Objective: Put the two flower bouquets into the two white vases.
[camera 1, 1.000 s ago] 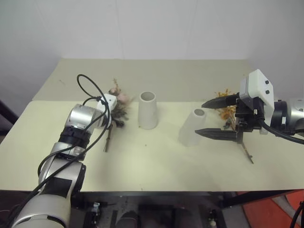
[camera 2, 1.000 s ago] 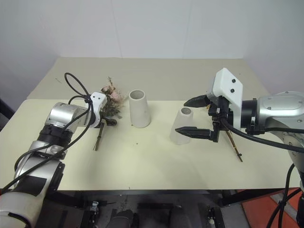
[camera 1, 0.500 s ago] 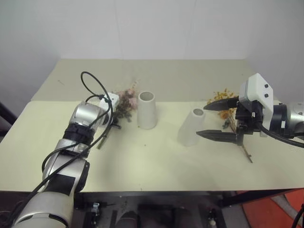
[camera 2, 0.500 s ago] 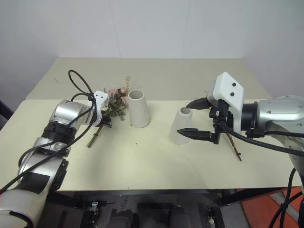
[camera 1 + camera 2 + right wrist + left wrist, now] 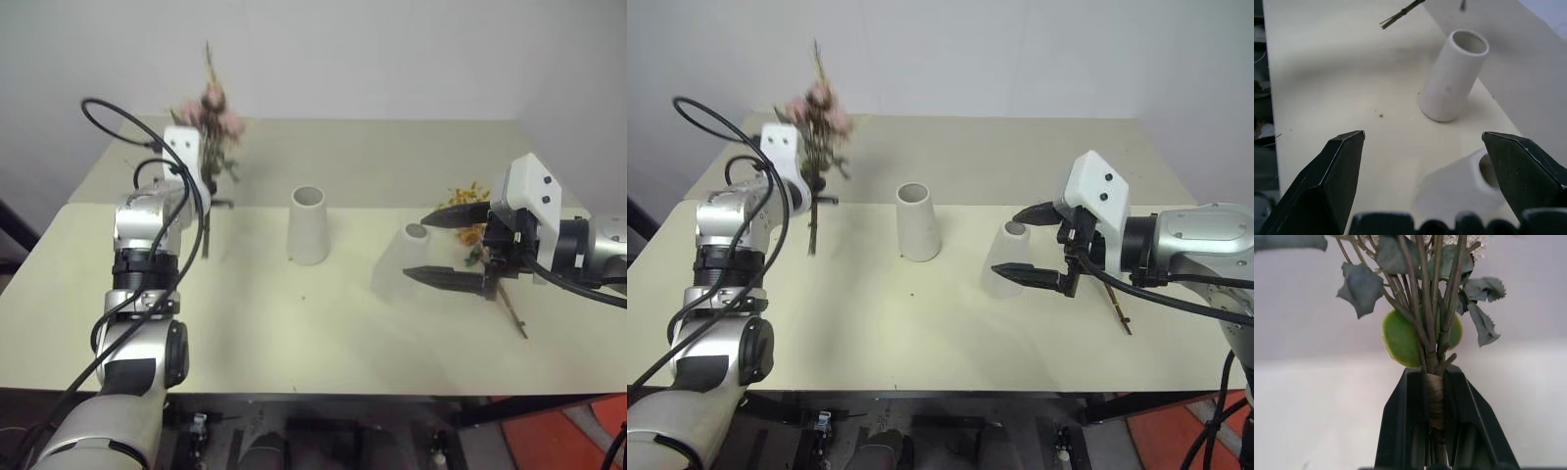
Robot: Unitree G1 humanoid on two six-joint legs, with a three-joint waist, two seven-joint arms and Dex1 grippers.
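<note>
Left claw (image 5: 1435,396) raised, level, pinching upright rose bouquet (image 5: 211,122); right claw (image 5: 453,247) spread wide.

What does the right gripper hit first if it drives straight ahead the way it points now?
Probably the nearer, shorter white vase, which sits just ahead of the open right gripper; the taller white vase stands farther along. Depth is uncertain.

Upright vases (image 5: 308,224); pink bouquet (image 5: 209,122) aloft, yellow one (image 5: 468,215) flat.
</note>
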